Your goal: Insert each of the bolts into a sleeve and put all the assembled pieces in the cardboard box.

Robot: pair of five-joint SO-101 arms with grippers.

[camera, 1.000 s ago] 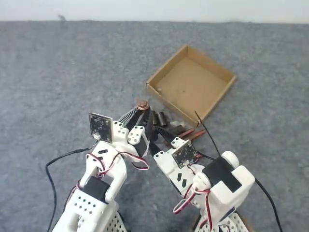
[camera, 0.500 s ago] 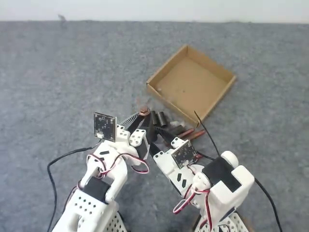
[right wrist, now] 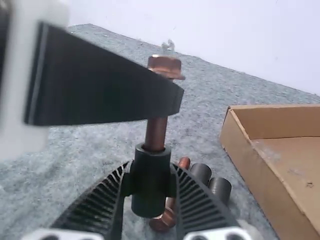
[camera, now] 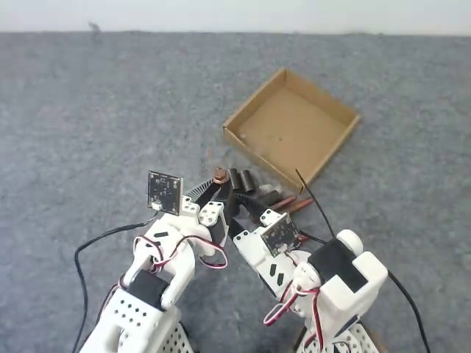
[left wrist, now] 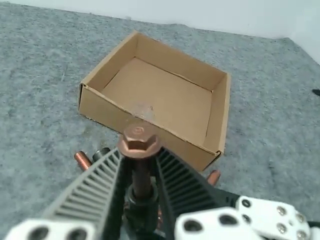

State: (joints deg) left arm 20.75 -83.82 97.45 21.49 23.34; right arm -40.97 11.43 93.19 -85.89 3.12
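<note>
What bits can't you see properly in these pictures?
1. Right wrist view: the tip of the bolt, hidden inside the sleeve held by the right tool.
2. High view: how many loose pieces lie on the table; the arms cover some.
3. Right wrist view: much of the cardboard box, cut off by the edge.

**Both grippers clamped, close before the box**

The left gripper (left wrist: 139, 156) clamps a bolt (left wrist: 139, 140) upright, just short of the box's (left wrist: 100, 110) near wall. The right gripper (right wrist: 150, 172), lower at the same spot, grips a sleeve (right wrist: 150, 185). Both arms stretch toward the box side by side.
</note>
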